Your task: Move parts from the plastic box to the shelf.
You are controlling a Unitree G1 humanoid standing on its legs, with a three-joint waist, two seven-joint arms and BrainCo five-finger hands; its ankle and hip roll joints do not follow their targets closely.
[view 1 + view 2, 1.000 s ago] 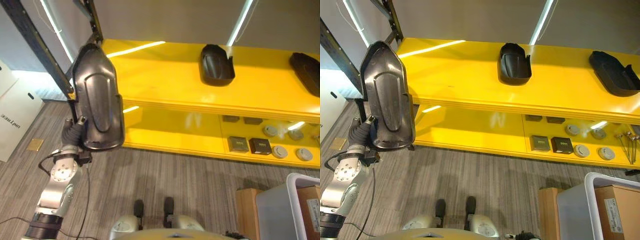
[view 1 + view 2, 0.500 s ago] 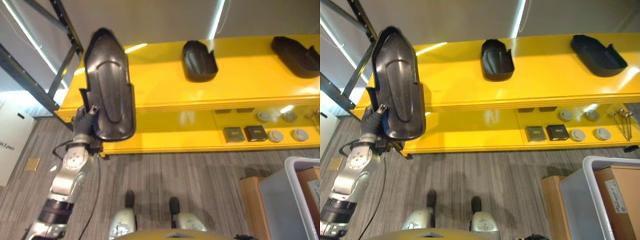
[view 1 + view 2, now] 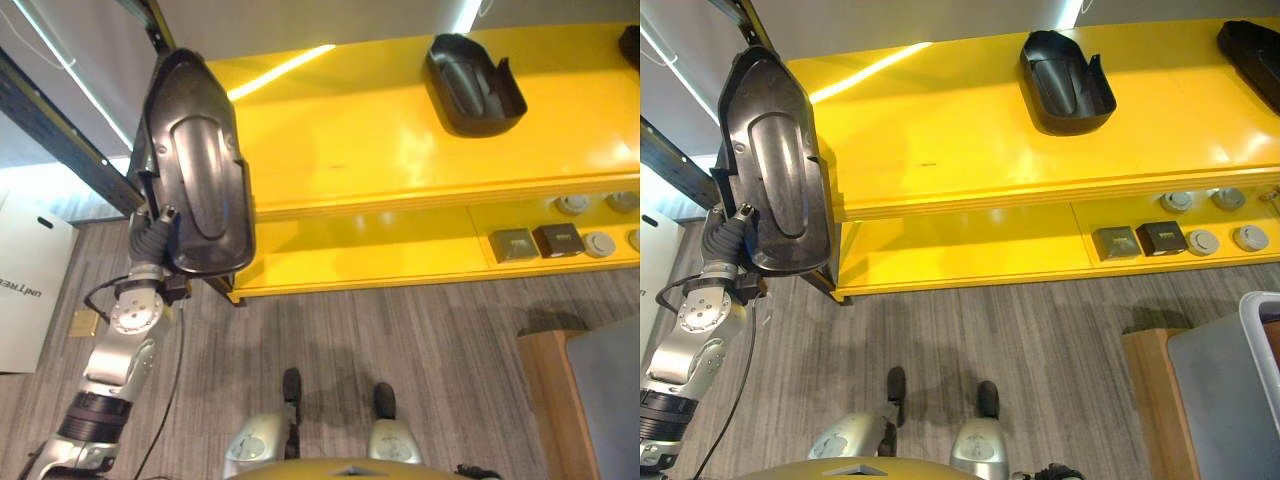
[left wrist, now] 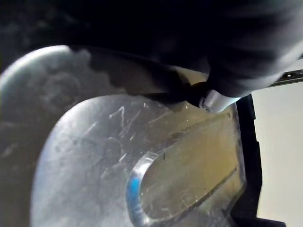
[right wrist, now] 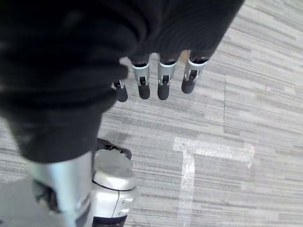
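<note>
The left robot hand (image 3: 160,235) is gripping the long black part (image 3: 195,180) by its lower edge, raising it upright beside the yellow shelf (image 3: 400,150); it looks stiff, light, glossy, likely slippery.

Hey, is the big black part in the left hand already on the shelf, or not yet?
Not yet. The left hand holds the black part upright in front of the yellow shelf.

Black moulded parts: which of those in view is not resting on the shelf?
The large black part at the shelf's left end: the left hand holds it up in front of the yellow shelf, whereas another part lies on its top board.
</note>
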